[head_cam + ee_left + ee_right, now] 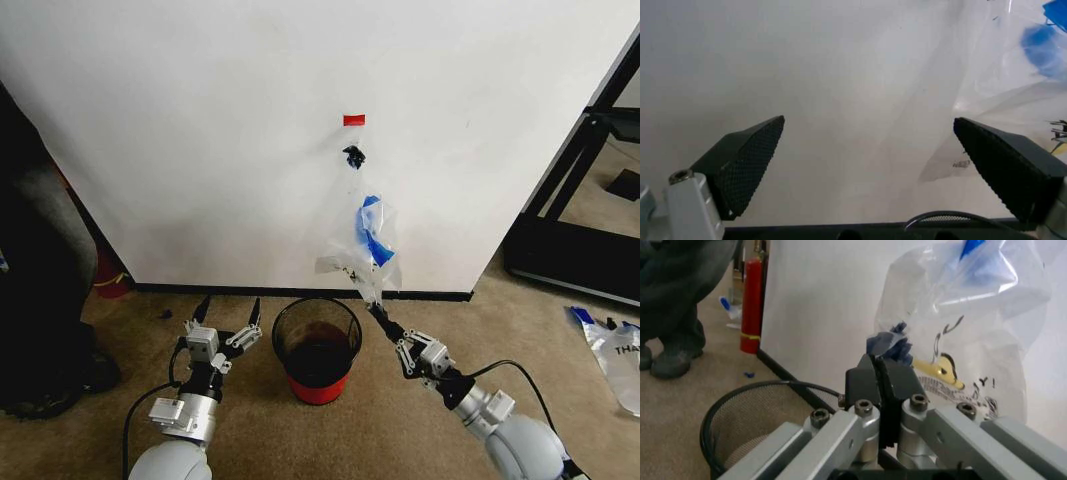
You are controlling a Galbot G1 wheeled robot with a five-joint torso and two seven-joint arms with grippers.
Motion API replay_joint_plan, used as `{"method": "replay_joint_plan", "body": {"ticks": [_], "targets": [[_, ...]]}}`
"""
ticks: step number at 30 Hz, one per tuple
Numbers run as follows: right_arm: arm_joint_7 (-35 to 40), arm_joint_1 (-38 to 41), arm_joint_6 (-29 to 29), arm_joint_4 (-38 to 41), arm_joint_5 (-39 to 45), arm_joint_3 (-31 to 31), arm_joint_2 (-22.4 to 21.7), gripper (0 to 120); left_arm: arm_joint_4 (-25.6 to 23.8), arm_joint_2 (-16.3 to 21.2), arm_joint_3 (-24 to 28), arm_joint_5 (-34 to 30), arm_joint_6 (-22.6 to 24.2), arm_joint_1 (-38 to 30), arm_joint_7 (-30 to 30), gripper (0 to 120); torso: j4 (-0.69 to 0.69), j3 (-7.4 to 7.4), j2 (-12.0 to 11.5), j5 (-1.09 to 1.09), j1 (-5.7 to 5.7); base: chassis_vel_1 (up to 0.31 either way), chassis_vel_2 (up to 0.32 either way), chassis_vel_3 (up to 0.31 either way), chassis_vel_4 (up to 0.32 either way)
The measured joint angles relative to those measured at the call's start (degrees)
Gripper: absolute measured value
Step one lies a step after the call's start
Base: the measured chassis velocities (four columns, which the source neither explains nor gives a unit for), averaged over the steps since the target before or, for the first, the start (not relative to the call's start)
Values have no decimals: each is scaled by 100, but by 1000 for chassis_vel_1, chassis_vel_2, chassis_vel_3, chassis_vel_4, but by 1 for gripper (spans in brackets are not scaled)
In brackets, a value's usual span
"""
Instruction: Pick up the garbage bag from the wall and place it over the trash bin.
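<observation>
R gripper (378, 311), centre-right of head frame, is pinched tight on the garbage bag's (368, 240) lower clear edge; bag hangs off wall hook (353, 156), just above trash bin (317, 349), prob for tugging free. L gripper (228, 312) spread wide, lower left, waiting

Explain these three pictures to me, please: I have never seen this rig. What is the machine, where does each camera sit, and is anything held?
This is a wheeled robot with two arms, facing a white wall. The head view looks down from its head camera; the other two pictures come from cameras on its wrists. A clear garbage bag hangs from a black hook under a red tape strip. The right gripper is shut on the bag's lower end, just above the trash bin on the carpet. The left gripper waits open beside the bin. Another plastic bag lies far right.
</observation>
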Motion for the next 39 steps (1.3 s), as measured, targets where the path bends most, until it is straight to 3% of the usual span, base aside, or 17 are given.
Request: {"method": "replay_joint_plan", "body": {"ticks": [13, 20, 23, 26, 29, 33, 35, 39], "targets": [[736, 205, -1, -148, -197, -193, 142, 0, -99, 297, 242, -164, 128, -253, -37, 99, 0, 0, -1, 0, 1, 0, 0, 0, 0], [1222, 655, -388, -211, -43, -402, 107, 0, -224, 962, 673, -533, 468, -852, -134, 99, 1, 1, -1, -1, 1, 0, 0, 0, 0], [1346, 823, -522, -299, 23, -439, 93, 0, -408, 1299, 934, -1108, 796, -1158, -259, 99, 0, 1, -1, -1, 1, 0, 0, 0, 0], [1434, 977, -617, -393, 162, -516, 117, 0, -564, 1599, 1273, -1795, 1179, -1628, -447, 99, 1, 1, -1, 1, 1, 0, 0, 0, 0], [1446, 1023, -663, -396, 223, -550, 124, 0, -567, 1693, 1459, -1970, 1303, -1924, -527, 99, 1, 1, -1, -1, 1, 0, 0, 0, 0], [1496, 1117, -750, -408, 259, -648, 132, 0, -510, 1925, 2206, -2636, 1736, -3210, -797, 99, 0, 1, -1, -1, 1, 0, 0, 0, 0], [1498, 1119, -752, -413, 258, -653, 129, 0, -463, 1964, 2342, -2699, 1780, -3473, -817, 99, -2, 1, -1, 0, 1, 0, 0, 0, 0], [1499, 1070, -754, -427, 276, -629, 95, 0, -58, 2082, 3229, -2772, 1903, -4661, -817, 99, 0, 1, -1, 1, 1, 0, 0, 0, 0]]}}
